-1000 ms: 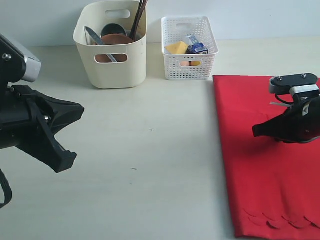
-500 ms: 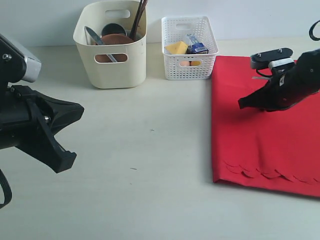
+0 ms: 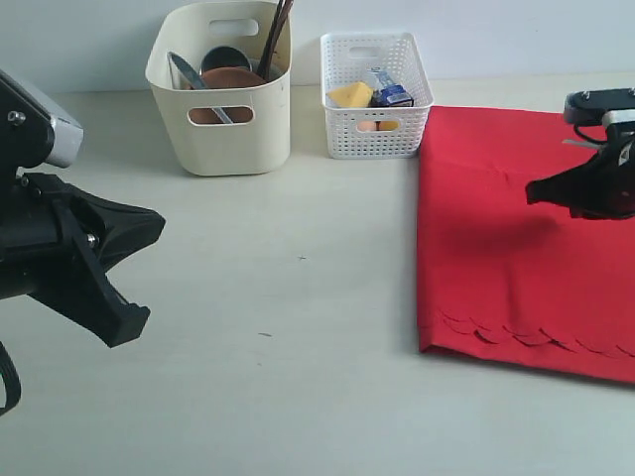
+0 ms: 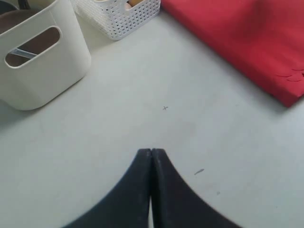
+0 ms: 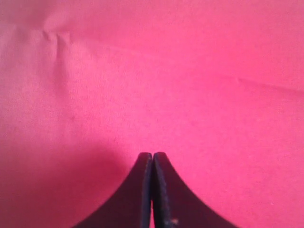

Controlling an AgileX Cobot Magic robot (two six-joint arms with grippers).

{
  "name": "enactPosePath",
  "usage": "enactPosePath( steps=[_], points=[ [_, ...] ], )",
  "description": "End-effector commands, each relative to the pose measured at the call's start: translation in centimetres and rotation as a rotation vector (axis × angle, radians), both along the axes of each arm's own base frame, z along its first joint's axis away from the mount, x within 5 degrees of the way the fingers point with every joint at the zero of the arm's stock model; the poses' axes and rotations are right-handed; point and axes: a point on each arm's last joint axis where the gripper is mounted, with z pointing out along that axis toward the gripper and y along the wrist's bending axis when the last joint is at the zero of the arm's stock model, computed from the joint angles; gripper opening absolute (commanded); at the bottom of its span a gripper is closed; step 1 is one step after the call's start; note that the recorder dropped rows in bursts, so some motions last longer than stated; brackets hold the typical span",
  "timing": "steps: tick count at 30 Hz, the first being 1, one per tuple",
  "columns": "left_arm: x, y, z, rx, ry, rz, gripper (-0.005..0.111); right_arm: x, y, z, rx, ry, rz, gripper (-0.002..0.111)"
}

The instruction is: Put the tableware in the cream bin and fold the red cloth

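The red cloth (image 3: 516, 238) lies flat on the right of the table, its scalloped edge (image 3: 526, 337) toward the front. My right gripper (image 3: 532, 192) hovers over the cloth and is shut with nothing between its fingers; its wrist view shows the right gripper (image 5: 152, 155) against plain red cloth (image 5: 152, 71). The cream bin (image 3: 220, 129) at the back holds the brown plate (image 3: 230, 77), the knife (image 3: 187, 71) and the chopsticks (image 3: 276, 35). Above bare table at the far left, my left gripper (image 3: 154, 223) is shut and empty. The left wrist view shows the left gripper (image 4: 151, 152), the cream bin (image 4: 42, 71) and the cloth's corner (image 4: 237, 42).
A white lattice basket (image 3: 375, 109) with cheese and other food stands right of the cream bin, touching the cloth's back corner; it is also in the left wrist view as the lattice basket (image 4: 118, 21). Bare tabletop (image 3: 298, 297) lies between the two arms.
The red cloth has slid toward the back of the table and turned, so its scalloped edge now lies farther from the front. My right gripper moved back, then right. The left arm stayed put.
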Motion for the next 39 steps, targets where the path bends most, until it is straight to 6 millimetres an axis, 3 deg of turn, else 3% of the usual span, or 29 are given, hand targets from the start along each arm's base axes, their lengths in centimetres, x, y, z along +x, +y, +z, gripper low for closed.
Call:
enactPosePath(
  steps=[1, 16, 25, 29, 33, 35, 39],
  points=[
    [-0.1, 0.1, 0.0, -0.008, 0.0, 0.006, 0.001, 1.8, 0.0, -3.0, 0.006, 0.025, -0.005, 0.0],
    [-0.1, 0.2, -0.1, 0.005, 0.012, 0.008, 0.001, 12.1, 0.7, -3.2, -0.053, -0.062, 0.034, 0.0],
    [-0.1, 0.2, 0.0, 0.003, 0.005, 0.005, 0.001, 14.1, 0.9, -1.6, -0.053, -0.121, 0.027, 0.0],
    [-0.1, 0.1, 0.1, -0.005, -0.009, 0.001, 0.001, 13.8, 0.5, 1.6, -0.069, -0.141, 0.02, 0.0],
    [-0.1, 0.1, 0.1, -0.005, -0.009, 0.001, 0.001, 12.7, 0.2, 6.9, -0.077, -0.166, -0.008, 0.0],
    [-0.1, 0.1, 0.1, -0.005, -0.009, 0.001, 0.001, 11.4, 0.1, 9.9, -0.047, -0.156, -0.043, 0.0],
    [0.0, 0.0, 0.2, -0.026, -0.02, 0.004, 0.001, 7.7, 0.3, 13.4, 0.027, -0.262, -0.015, 0.0]
  ],
)
